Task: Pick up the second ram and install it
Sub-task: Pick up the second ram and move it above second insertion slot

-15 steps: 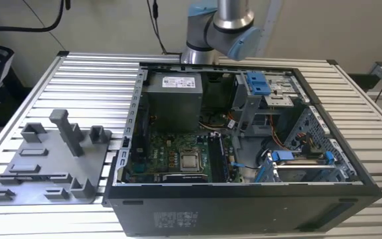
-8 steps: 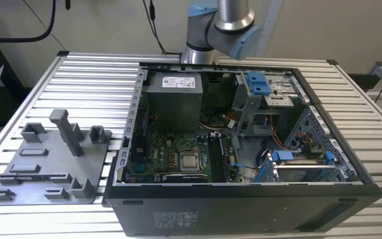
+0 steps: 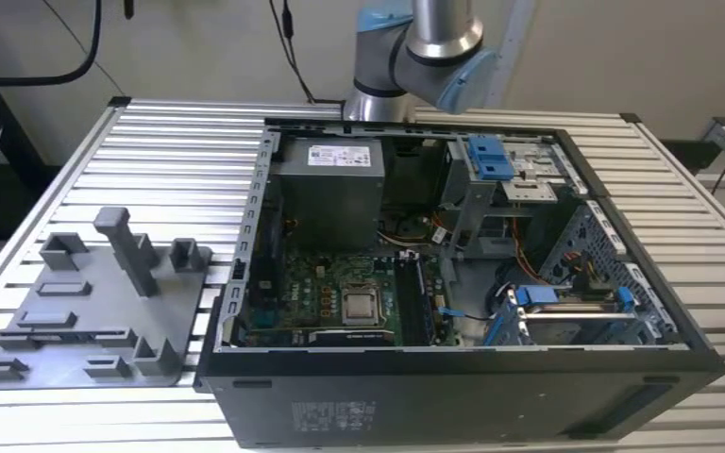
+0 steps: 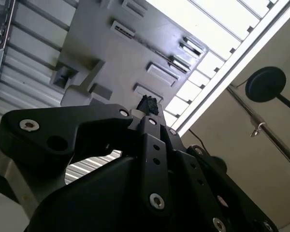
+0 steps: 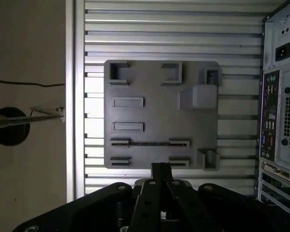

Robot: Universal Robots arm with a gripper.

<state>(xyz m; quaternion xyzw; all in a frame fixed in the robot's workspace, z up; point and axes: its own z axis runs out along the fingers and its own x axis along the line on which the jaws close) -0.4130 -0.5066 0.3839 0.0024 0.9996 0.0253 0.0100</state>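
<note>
Jaws: drawn together in both wrist views, with no gap I can make out between the tips and nothing held. They hang above the grey plate [image 5: 159,111], over one of its edges.
Memory stick: I take it to be the thin dark strip [image 5: 150,143] standing on edge in the plate, caught between two end brackets. It is seen edge-on, so no chips can be made out.
Way from the jaws: below them and further in over the plate, one bracket row beyond the row under the tips. The two are apart, not touching.
Long axis: it runs along the slats of the worktop [image 5: 159,29]. As far as the first wrist view shows, it lies crosswise to the seam between the jaws.
Nearer arm: there is one arm [image 3: 429,38], so that one.
Computer case [image 3: 463,396]: open, lying on the worktop just beside the plate, on the exterior view's right of it. The strip is well apart from the board inside.
Counts: one arm, one pair of jaws, one plate, one case and one dark strip in the plate. Two long bracket rows, one filled and one bare [image 5: 120,160]. Two small rectangular recesses [image 5: 128,102].
Task standing: by my reckoning the stick is not yet picked up.
</note>
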